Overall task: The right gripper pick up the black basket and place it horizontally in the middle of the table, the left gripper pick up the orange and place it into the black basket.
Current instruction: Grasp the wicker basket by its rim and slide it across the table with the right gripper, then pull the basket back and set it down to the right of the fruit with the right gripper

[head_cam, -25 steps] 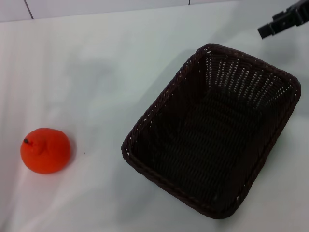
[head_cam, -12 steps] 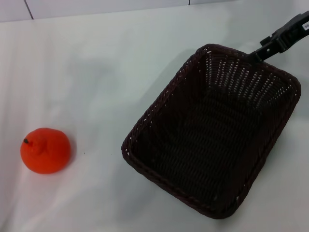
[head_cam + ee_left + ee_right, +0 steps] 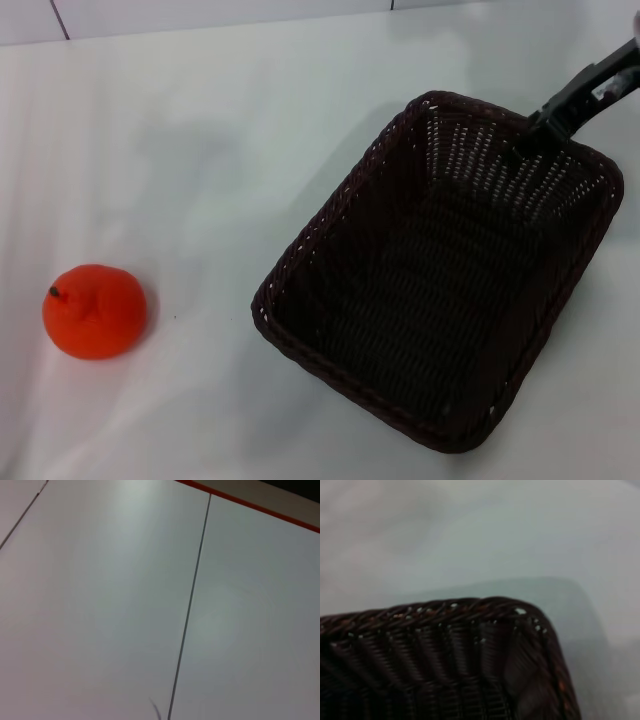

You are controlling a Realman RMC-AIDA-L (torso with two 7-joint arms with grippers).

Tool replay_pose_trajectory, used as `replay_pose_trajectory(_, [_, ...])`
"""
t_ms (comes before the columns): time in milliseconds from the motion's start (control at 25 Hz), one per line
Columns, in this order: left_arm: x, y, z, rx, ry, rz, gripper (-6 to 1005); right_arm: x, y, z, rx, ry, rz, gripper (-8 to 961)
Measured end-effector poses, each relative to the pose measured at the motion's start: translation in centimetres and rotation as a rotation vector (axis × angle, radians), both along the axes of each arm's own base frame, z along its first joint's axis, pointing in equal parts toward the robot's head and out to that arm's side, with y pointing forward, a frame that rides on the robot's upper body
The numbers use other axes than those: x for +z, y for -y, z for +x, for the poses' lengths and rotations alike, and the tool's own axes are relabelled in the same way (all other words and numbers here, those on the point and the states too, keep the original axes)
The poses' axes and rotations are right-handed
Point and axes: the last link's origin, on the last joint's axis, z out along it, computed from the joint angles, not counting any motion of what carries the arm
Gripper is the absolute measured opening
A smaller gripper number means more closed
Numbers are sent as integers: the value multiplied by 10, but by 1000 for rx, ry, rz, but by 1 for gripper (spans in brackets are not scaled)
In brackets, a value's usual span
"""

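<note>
The black basket (image 3: 330, 215) lies at an angle right of the table's (image 3: 200, 150) middle, open side up and empty. The orange (image 3: 95, 310) sits alone at the near left, well apart from the basket. My right gripper (image 3: 535, 135) reaches in from the far right, and its slim black finger tip is at the basket's far rim. The right wrist view shows a corner of the basket's braided rim (image 3: 445, 655) very close, with white table (image 3: 495, 540) beyond. My left gripper is out of view. Its wrist view shows none of the task's objects.
A thin dark seam (image 3: 192, 605) crosses the white surface in the left wrist view, and an orange-red strip (image 3: 250, 502) runs along its edge. The table's far edge (image 3: 200, 25) meets a tiled wall.
My right gripper has come down and in from the far right corner to the basket's far rim. The basket and the orange have not moved.
</note>
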Motion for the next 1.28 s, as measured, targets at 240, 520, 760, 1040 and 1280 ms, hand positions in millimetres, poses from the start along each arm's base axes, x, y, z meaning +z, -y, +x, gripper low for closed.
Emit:
replay_pose_trajectory(240, [0,0,0,3,2,0,905,-2,2,2,11,-8,-14,567])
replay_pose_trajectory(520, [-1,-2,0,6,3,-3,904,2,4,7,-11,-19,-11,345])
replay_pose_trajectory(760, [-1,-2,0,5,3,-4,903,9,10,9,-52,-67,-22,224])
replay_pose_trajectory(1040, [1,-3,0,5,-2,1,902,33,18,24,-154,-308,82,204])
replay_pose_trajectory(1280, [3,-8,-1,8,-12,-2,901,37,25,58,-310,-513,178,198])
